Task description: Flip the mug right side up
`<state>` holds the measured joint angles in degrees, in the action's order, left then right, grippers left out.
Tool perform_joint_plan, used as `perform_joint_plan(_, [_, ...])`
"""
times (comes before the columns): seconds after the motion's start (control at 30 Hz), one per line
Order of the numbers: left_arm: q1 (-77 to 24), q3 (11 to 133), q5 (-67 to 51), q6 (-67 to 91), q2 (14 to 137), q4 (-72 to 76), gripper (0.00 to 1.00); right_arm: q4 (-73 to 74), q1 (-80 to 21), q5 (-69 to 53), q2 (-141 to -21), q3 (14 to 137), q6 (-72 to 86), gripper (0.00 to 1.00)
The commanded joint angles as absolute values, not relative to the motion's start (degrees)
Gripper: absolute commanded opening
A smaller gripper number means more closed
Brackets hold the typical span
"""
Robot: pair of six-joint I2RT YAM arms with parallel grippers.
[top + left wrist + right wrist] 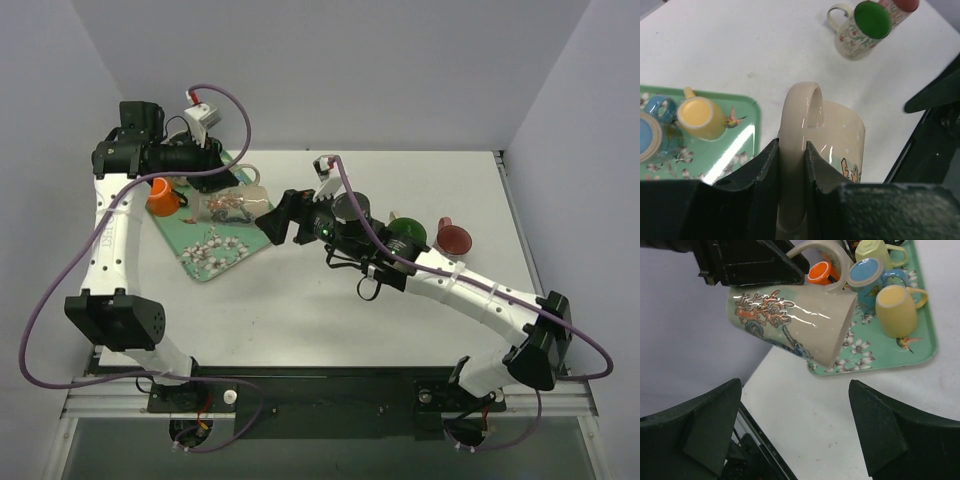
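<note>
The cream mug with an orange and blue pattern (790, 320) hangs tilted on its side in the air above the near edge of the green tray (920, 347). My left gripper (792, 147) is shut on the mug's handle (800, 115). In the top view the left gripper (220, 182) holds the mug (235, 205) over the tray (205, 262). My right gripper (800, 440) is wide open and empty, just below and in front of the mug. In the top view the right gripper (283, 216) is just to the right of the mug.
The tray holds a yellow mug (897, 310), a blue mug (867, 277), a pale green mug (875, 250) and an orange mug (163, 197). A floral mug with a green inside (865, 27) and a red mug (455, 238) stand on the white table near the right arm.
</note>
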<state>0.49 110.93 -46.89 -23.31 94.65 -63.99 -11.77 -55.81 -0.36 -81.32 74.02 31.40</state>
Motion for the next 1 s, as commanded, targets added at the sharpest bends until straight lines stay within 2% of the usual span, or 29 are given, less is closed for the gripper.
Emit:
perform_joint_plan(0.0, [0.4,112.0,-58.8,-15.1,88.4,-55.7,0.0,-21.4,-55.1,-1.1,-84.5,75.1,41.2,0.82])
perform_joint_plan(0.27, [-2.6,110.7,-64.7,-14.9,86.0,-57.6,0.0,-29.5,-53.6,-5.1,-86.6,72.7,46.8,0.76])
perform_joint_plan(0.33, [-2.7,110.4,-66.6,-16.3,85.4,-59.4,0.0,-32.7,-53.6,-6.9,-86.6,72.3,46.6,0.72])
perform_joint_plan(0.37, [-2.9,109.9,-67.9,-16.4,85.1,-59.6,0.0,-34.5,-53.8,-9.3,-86.9,72.5,45.9,0.63])
perform_joint_plan(0.4, [-3.1,109.6,-68.4,-16.5,84.8,-59.7,0.0,-35.2,-54.0,-12.0,-87.1,73.4,45.6,0.47])
perform_joint_plan(0.43, [-3.2,109.0,-68.5,-16.7,84.6,-59.7,0.0,-35.2,-54.1,-13.1,-88.0,74.1,45.4,0.38])
perform_joint_plan(0.47, [-3.4,108.7,-68.4,-17.0,84.6,-59.5,0.0,-35.3,-54.2,-14.8,-88.5,75.0,45.4,0.2])
perform_joint_plan(0.53, [-3.5,107.8,-68.1,-18.0,84.5,-59.4,0.0,-34.5,-54.7,-15.1,-88.5,75.8,44.0,0.0])
perform_joint_plan(0.6, [-3.4,107.3,-67.2,-19.0,84.5,-59.5,0.0,-32.1,-55.0,-13.5,-87.5,75.5,41.5,0.0])
perform_joint_plan(0.63, [-3.4,107.1,-64.0,-18.6,84.7,-58.9,0.06,-29.4,-54.9,-12.6,-87.0,75.4,39.8,0.0])
perform_joint_plan(0.67, [-3.3,106.8,-61.9,-18.3,84.7,-57.8,0.21,-25.0,-54.9,-9.5,-86.1,75.0,36.9,0.0])
perform_joint_plan(0.7, [-2.9,105.8,-57.0,-18.3,84.5,-57.1,0.6,-22.3,-55.0,-7.8,-85.4,75.5,35.3,0.0])
perform_joint_plan(0.73, [-2.6,105.3,-54.9,-18.3,84.3,-54.9,0.87,-14.4,-54.9,-3.9,-85.2,76.5,31.9,0.0])
perform_joint_plan(0.87, [1.5,100.3,-42.8,-19.9,83.4,-48.0,0.87,13.7,-54.7,9.5,-90.2,87.5,21.6,0.0])
perform_joint_plan(0.97, [1.8,98.7,-34.3,-23.1,83.8,-44.5,0.88,26.0,-51.8,10.9,-95.9,94.7,20.3,0.0])
